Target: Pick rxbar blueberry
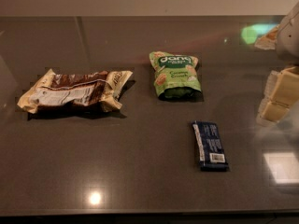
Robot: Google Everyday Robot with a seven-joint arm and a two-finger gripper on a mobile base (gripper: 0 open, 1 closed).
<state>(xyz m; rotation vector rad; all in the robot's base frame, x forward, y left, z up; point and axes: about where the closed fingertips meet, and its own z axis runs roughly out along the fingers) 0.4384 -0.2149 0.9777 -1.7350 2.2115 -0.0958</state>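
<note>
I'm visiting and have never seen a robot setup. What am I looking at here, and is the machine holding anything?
This is one camera's view down onto a dark, shiny table; where the camera sits isn't on record. The pale, blocky shape at the right edge is the robot arm's end effector, the part that grasps things. It hangs over the table's right side, apart from every package, with nothing visibly held. Three snacks lie on the table: a crinkled cream-and-brown bag on the left, a green dang pouch in the middle, and the rxbar blueberry, a small dark-blue bar, nearer the camera. That bar is what the robot should pick.
</note>
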